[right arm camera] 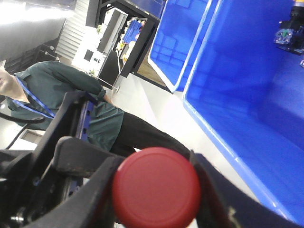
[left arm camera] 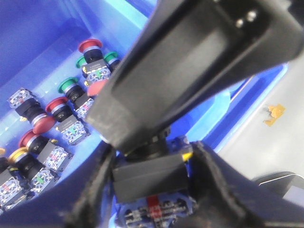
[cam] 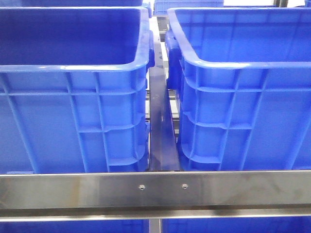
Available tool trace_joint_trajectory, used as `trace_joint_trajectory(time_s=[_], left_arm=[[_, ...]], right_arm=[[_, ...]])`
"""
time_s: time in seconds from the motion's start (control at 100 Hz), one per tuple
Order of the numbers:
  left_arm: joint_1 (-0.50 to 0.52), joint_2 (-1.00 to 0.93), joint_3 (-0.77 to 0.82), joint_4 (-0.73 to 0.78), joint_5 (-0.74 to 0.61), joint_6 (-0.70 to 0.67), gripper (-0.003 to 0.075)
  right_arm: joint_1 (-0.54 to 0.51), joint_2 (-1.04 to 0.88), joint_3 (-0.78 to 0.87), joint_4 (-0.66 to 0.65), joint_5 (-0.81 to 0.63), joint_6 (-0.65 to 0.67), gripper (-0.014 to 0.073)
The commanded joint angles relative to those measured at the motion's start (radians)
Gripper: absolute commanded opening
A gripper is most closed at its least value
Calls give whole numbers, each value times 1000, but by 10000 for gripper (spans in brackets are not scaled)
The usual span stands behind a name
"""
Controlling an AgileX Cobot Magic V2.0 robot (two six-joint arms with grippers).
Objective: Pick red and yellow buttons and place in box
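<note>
right hand (closed) around red button

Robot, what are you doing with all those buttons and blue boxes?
The robot is sorting push buttons. Its right claw is shut on a red button, held up beside a blue box. Its left claw grips another button above a bin where many red, green and yellow buttons lie. That button's cap colour is hidden. In the front view only two big blue boxes show, with no arms in sight.
</note>
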Motion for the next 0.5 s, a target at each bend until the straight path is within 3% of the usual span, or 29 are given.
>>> trace_joint_trajectory(time_s=[0.0, 0.27, 0.49], left_arm=[[-8, -16, -32, -5, -60, 0, 43], [-8, -16, -32, -5, -62, -2, 468], [-8, -16, -32, -5, -62, -2, 491]], right_arm=[[-2, -44, -35, 72, 46, -16, 34], [-3, -44, -35, 72, 9, -16, 36], [-36, -44, -35, 71, -44, -24, 36]])
